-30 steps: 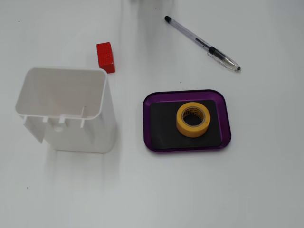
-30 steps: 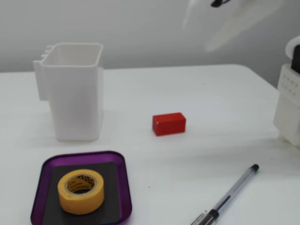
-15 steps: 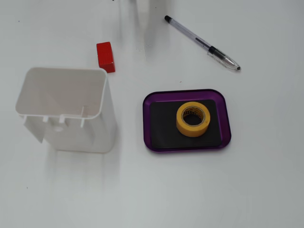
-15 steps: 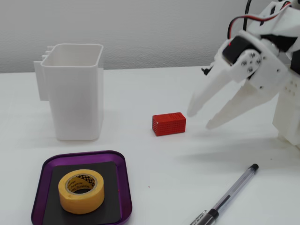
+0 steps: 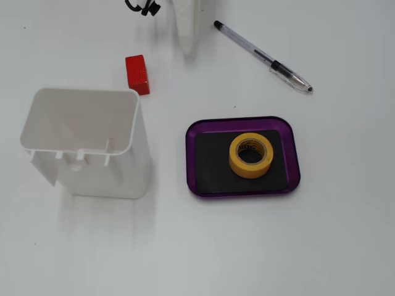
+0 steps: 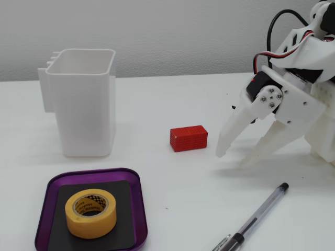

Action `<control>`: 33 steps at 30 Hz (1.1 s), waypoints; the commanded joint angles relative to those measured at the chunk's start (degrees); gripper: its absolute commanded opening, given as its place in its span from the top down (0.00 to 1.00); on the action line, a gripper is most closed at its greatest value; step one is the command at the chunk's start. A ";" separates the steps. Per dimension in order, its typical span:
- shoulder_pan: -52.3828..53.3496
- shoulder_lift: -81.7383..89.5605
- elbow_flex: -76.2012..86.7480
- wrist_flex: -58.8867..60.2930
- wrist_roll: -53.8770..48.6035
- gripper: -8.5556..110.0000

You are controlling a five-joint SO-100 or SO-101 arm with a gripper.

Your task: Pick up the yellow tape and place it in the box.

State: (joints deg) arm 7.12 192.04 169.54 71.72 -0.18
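Observation:
The yellow tape [image 5: 250, 155] lies flat on the black base of the purple box [image 5: 192, 161]; both fixed views show it, and in the lower one the tape [image 6: 90, 213] sits in the box [image 6: 137, 209] at the bottom left. My white gripper [image 6: 234, 159] is open and empty at the right, its fingertips just above the table, well away from the box. In the top-down fixed view only one white finger [image 5: 186, 28] shows at the top edge.
A tall white container [image 5: 86, 139] stands left of the box. A red block [image 5: 137, 74] lies between container and gripper; it also shows in the lower fixed view [image 6: 188, 138]. A pen [image 5: 262, 57] lies beyond the box, near the gripper [image 6: 251, 219].

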 commanded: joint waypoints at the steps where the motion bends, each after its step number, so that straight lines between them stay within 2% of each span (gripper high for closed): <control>1: -0.53 3.60 2.99 -0.79 0.53 0.94; 33: -0.62 3.60 5.27 -1.93 1.05 0.93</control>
State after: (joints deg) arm 6.86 192.04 174.46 70.58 0.53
